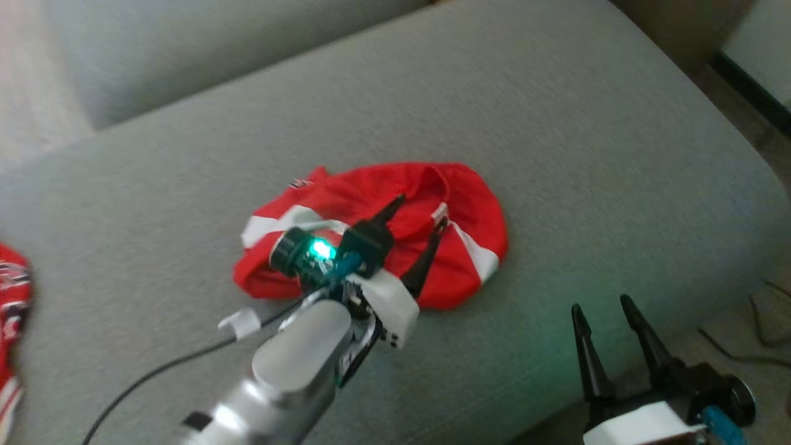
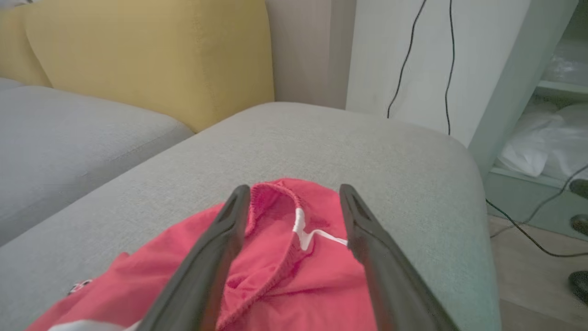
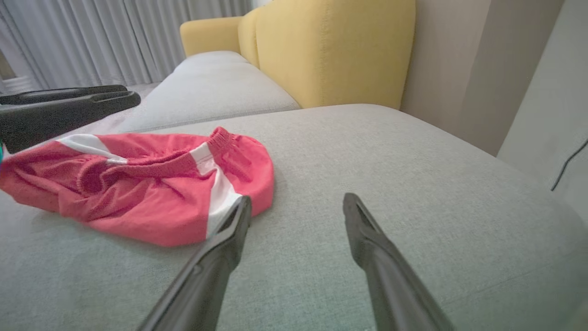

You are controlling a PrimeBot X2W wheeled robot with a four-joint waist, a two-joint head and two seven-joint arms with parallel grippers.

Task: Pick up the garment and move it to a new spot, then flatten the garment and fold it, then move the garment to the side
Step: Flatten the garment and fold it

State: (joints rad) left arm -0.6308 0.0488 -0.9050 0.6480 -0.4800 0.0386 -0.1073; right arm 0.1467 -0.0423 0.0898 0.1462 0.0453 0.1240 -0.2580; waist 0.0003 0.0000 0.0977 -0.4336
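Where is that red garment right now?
In the head view the red garment lies crumpled on the grey sofa cushion, beneath the open left gripper, left of the right gripper.

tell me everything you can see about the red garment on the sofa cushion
The red garment looks like thin shorts with white side stripes, a gathered elastic waistband and a small dark print at one edge. It lies crumpled in a low heap on the grey sofa cushion. The left gripper hovers open over it, fingers either side of the waistband; whether they touch cloth cannot be told. The right gripper is open, clear of it.
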